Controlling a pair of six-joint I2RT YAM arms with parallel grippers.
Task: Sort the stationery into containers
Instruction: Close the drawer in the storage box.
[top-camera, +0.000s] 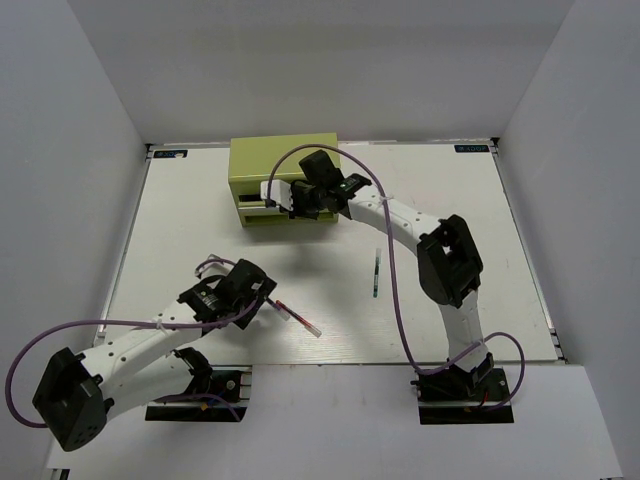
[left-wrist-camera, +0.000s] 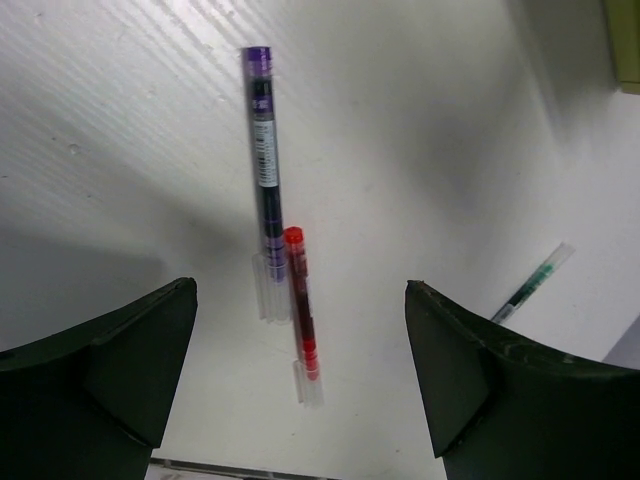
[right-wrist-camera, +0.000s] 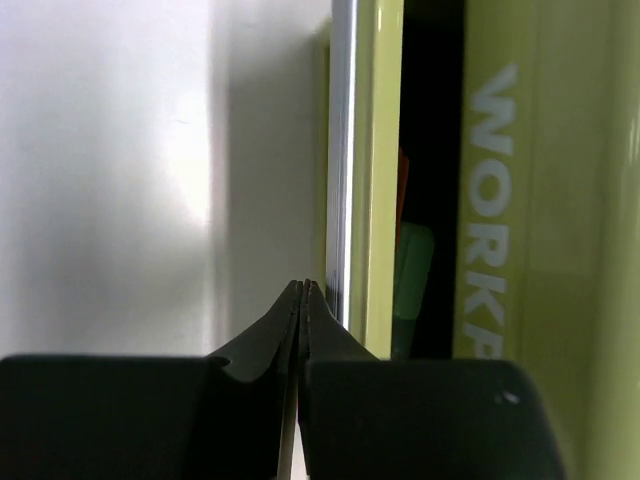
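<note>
While left gripper (left-wrist-camera: 300, 292) hangs spread over red pen (left-wrist-camera: 303, 335) and purple-capped pen (left-wrist-camera: 264, 150), right gripper (right-wrist-camera: 303, 292) pressed fully together beside slightly open drawer (right-wrist-camera: 378, 150) of green chest (top-camera: 285, 156).

chest front (right-wrist-camera: 500, 200): raised letters "WORK" run sideways down the right of the right wrist view; the next letter's cut off, can't tell
purple-capped pen (left-wrist-camera: 265, 160): printed strip on the barrel, way too tiny to read
table corner stickers (top-camera: 170, 154): bluish, upper left and upper right (top-camera: 470, 149), just blur
</note>
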